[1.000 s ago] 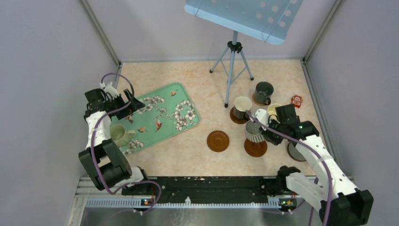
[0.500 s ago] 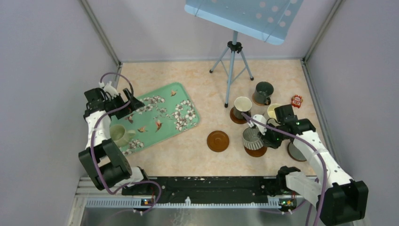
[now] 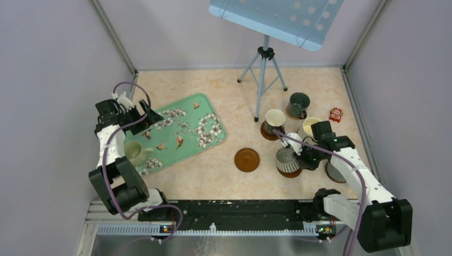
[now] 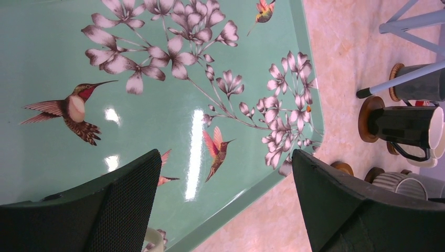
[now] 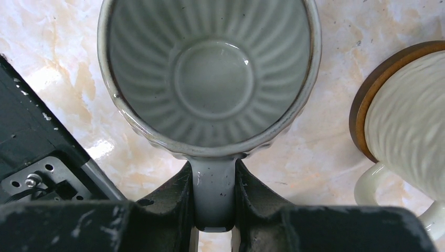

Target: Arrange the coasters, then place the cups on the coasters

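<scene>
Over the table (image 3: pixel 224 85), the right gripper (image 5: pixel 212 202) is clenching the ribbed mug (image 5: pixel 210 68) by its handle while the left gripper (image 4: pixel 225 157) is gaping.

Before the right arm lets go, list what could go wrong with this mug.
The right gripper pinches the ribbed mug by its handle only; it might tilt on release.
Its coaster is mostly hidden beneath, so it may sit off-centre.
The cream mug stands close; the opening gripper could nudge it.
</scene>
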You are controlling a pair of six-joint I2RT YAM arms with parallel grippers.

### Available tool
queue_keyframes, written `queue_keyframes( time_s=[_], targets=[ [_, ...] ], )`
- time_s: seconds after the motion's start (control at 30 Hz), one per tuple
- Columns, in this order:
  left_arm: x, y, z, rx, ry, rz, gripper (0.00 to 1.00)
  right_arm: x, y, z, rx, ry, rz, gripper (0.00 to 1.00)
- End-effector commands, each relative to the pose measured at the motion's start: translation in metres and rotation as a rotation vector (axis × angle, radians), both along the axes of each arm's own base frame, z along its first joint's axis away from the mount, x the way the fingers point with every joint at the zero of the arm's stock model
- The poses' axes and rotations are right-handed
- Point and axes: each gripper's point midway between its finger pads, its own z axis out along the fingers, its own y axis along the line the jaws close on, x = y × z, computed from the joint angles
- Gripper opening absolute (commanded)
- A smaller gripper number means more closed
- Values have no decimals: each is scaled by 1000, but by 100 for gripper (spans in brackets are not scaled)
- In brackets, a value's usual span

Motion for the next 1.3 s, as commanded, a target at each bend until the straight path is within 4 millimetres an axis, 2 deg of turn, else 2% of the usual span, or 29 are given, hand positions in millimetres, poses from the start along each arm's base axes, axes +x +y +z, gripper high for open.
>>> queue_keyframes(
  time_s=[0.0,0.1,0.23,0.47,0.67,0.87,1.03,1.27],
  targets=[
    [11,10,21,45,-66,17,99,13,2,2,23,-45,15,22],
    [12,10,21,42,-67,17,99,10,-3,0,8,-36,14,42],
    [13,11,22,42,-70,18,99,5,-8,-1,-13,-15,17,51],
    [14,10,20,31,-67,17,99,-5,-14,-1,-44,20,52,53],
    [15,10,18,28,-66,15,99,-13,-8,15,-12,49,88,54],
    [16,9,19,22,-70,14,99,-28,-9,15,-16,106,130,41],
    [17,9,22,21,-76,15,99,-40,-12,10,-28,181,143,39],
    [17,9,22,20,-78,11,99,-40,-11,13,-23,186,140,40]
  ],
)
